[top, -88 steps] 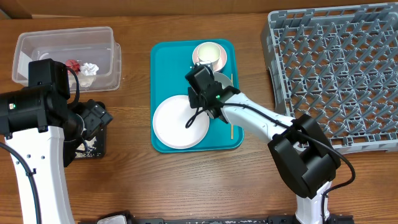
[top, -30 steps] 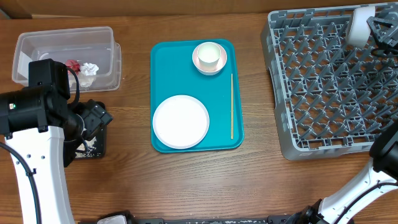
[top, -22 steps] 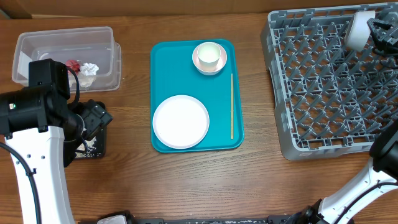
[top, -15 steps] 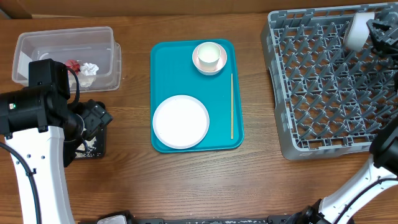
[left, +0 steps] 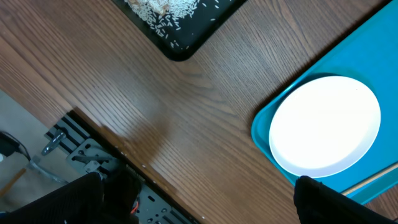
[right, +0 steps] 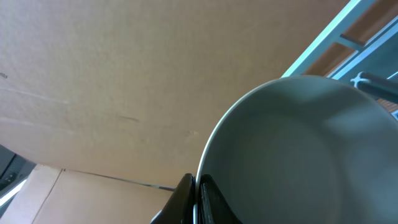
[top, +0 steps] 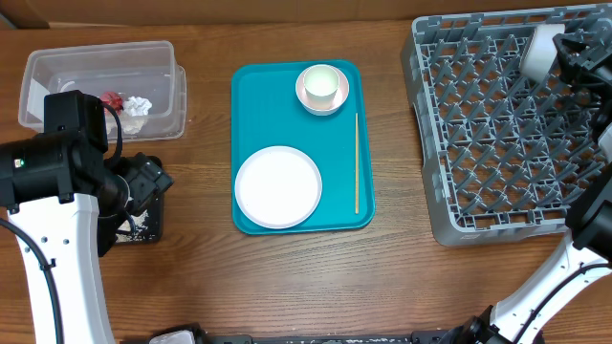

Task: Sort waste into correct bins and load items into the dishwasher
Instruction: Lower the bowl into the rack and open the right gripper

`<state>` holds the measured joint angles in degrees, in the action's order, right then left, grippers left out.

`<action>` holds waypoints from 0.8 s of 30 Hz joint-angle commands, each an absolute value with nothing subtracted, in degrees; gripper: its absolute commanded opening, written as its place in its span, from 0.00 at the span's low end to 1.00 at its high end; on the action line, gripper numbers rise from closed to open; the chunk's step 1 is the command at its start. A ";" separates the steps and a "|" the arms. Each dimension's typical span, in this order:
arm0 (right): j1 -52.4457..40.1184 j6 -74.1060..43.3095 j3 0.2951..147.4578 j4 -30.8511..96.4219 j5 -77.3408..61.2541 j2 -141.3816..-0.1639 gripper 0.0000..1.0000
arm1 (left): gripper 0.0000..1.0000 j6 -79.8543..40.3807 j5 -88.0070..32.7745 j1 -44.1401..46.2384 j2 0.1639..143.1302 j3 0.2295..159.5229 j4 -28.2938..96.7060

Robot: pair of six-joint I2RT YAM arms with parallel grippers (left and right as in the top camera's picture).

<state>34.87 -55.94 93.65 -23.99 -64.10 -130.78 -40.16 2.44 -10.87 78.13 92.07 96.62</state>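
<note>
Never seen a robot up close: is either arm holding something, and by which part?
The right end effector pinches the grey-blue bowl by its rim, over the dish rack. The left end effector is open, holding nothing.

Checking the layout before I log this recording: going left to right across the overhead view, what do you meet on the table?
clear tub → round plate → wooden stick → dish rack

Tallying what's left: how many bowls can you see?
2. A pink bowl on the teal tray, holding a white cup; a grey-blue bowl gripped by the right end effector over the dish rack. Others may be hidden.
</note>
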 commanded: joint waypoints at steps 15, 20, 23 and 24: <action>43.13 -56.49 94.54 -23.44 -69.34 -129.45 0.57 | 1.00 -40.49 3.40 -10.85 78.43 91.81 96.62; 45.45 -53.56 94.52 -20.14 -68.42 -125.49 0.89 | 1.00 -40.49 3.40 -10.85 78.46 91.81 96.62; 46.87 -48.82 94.54 -13.10 -65.58 -121.62 0.99 | 1.00 -40.49 3.40 -10.85 78.46 91.81 96.62; 47.20 -47.27 94.54 -10.76 -64.49 -120.51 0.99 | 1.00 -40.49 3.40 -10.85 78.46 91.81 96.62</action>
<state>45.98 -52.64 93.69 -13.15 -67.18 -127.70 -40.16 2.44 -10.87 78.15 92.05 96.60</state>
